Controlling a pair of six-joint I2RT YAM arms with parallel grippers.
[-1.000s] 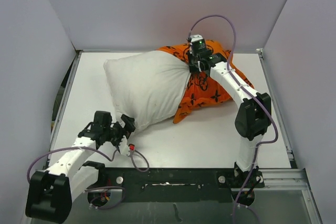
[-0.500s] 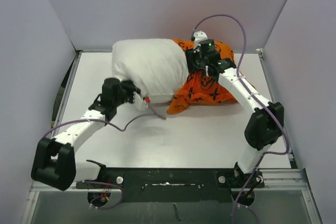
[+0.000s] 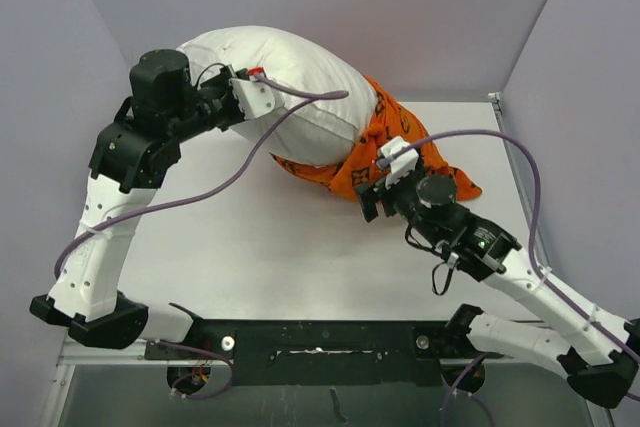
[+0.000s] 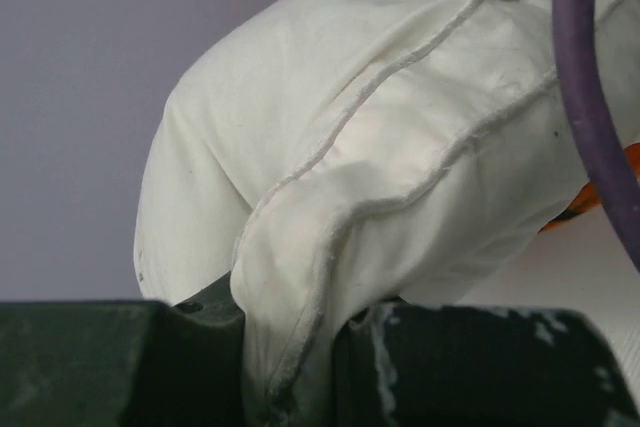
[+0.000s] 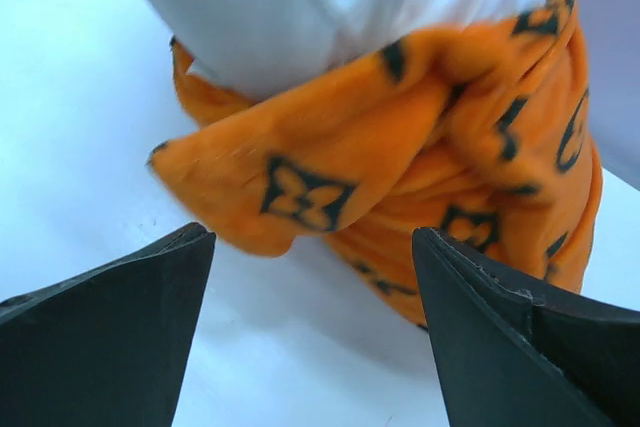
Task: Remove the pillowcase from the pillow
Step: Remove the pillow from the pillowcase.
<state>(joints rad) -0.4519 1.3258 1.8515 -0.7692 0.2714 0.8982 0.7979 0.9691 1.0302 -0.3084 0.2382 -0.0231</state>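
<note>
White tabletop [image 3: 280, 257], left jaws clamped on a corner of the raised pillow [image 3: 300, 77], right jaws wide and empty, facing the pillowcase [image 3: 385, 147] bunched just ahead on its lower end.

1. The left arm [image 3: 105, 202] stands tall and reaches up high.
2. The left gripper [image 3: 252, 97] pinches the pillow [image 3: 300, 67] by one corner.
3. The right arm [image 3: 520, 272] is raised too.
4. The right gripper [image 5: 312, 237] has its jaws wide apart.

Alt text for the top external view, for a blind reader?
Left claw grips the white pillow by one edge, raising it above the table; its other end sits in the orange pillowcase. Right claw hovers open beside it.
</note>
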